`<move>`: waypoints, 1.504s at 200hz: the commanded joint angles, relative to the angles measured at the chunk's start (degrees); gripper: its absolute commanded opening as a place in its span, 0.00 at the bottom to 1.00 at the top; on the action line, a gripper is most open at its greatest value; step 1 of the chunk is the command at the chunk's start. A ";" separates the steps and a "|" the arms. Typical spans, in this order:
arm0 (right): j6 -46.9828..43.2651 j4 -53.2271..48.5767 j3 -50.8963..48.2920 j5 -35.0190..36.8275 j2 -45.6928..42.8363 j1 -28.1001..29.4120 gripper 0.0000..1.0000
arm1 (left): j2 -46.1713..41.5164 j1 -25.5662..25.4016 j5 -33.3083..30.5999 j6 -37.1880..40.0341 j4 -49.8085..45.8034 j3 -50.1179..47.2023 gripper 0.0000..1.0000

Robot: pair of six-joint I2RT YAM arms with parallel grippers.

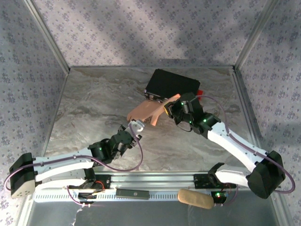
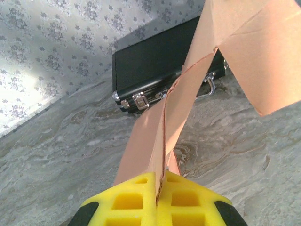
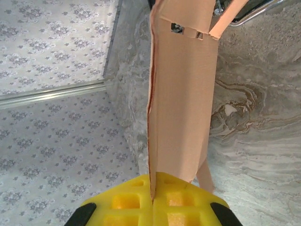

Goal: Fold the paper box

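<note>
Salmon-orange card, the paper box point(image 1: 149, 112), spans both grippers over the table point(image 1: 94, 103), just before the black hard case point(image 1: 171, 84) (top view). Left wrist: the left gripper point(image 2: 159, 181) is clenched on a doubled panel edge; case latches point(image 2: 138, 100) show close behind. Right wrist: the right gripper point(image 3: 153, 190) is clenched on a flat panel with tab slots point(image 3: 188, 30). Risk: opposing pulls may tear the card; a flap may snag a latch.
</note>
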 commanded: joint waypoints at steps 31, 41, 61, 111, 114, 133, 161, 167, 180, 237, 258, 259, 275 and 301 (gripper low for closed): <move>-3.33 -21.13 11.77 16.76 -9.58 5.22 0.00 | -14.15 -0.10 -0.61 -11.60 -10.38 8.63 0.45; -1.96 -28.05 14.16 19.44 -10.09 7.14 0.00 | -16.34 0.13 -0.47 -14.33 -13.07 10.14 0.50; 0.79 -33.82 19.81 24.04 -9.97 11.69 0.00 | -18.18 2.27 -0.51 -21.80 -21.64 14.44 0.55; 7.47 -40.74 30.01 31.61 -0.97 18.52 0.00 | -16.37 12.31 8.95 -35.31 -37.63 21.95 0.55; 8.37 -40.96 29.98 31.72 -0.24 18.50 0.00 | -16.23 12.82 9.14 -35.83 -38.21 22.13 0.55; 9.72 -33.74 26.64 26.80 4.81 14.80 0.00 | -15.15 16.31 11.33 -38.05 -41.38 22.75 0.56; 10.73 -22.67 23.88 17.65 13.61 10.21 0.00 | -12.59 24.20 20.79 -38.66 -44.32 22.38 0.55; 10.05 -19.23 23.22 16.65 15.02 9.75 0.00 | -12.24 25.85 22.66 -38.56 -44.34 21.78 0.54; 9.21 -13.07 21.56 13.62 17.50 8.52 0.00 | -11.92 28.99 25.88 -38.31 -44.35 20.00 0.53; 3.28 7.20 10.19 3.13 21.39 5.49 0.00 | -12.44 36.20 33.08 -36.19 -38.89 8.91 0.40; 2.72 11.96 6.26 2.74 21.57 5.91 0.00 | -11.33 36.65 33.96 -36.12 -35.82 5.84 0.38; 2.70 12.35 5.98 2.68 21.55 5.92 0.00 | -11.29 36.64 33.97 -36.15 -35.72 5.72 0.38; 2.62 19.74 2.31 2.55 22.10 6.15 0.00 | -10.42 36.79 35.01 -36.44 -32.81 3.48 0.37; 2.84 23.71 -0.62 3.35 22.80 6.45 0.00 | -9.86 36.81 37.89 -36.57 -27.06 -0.72 0.38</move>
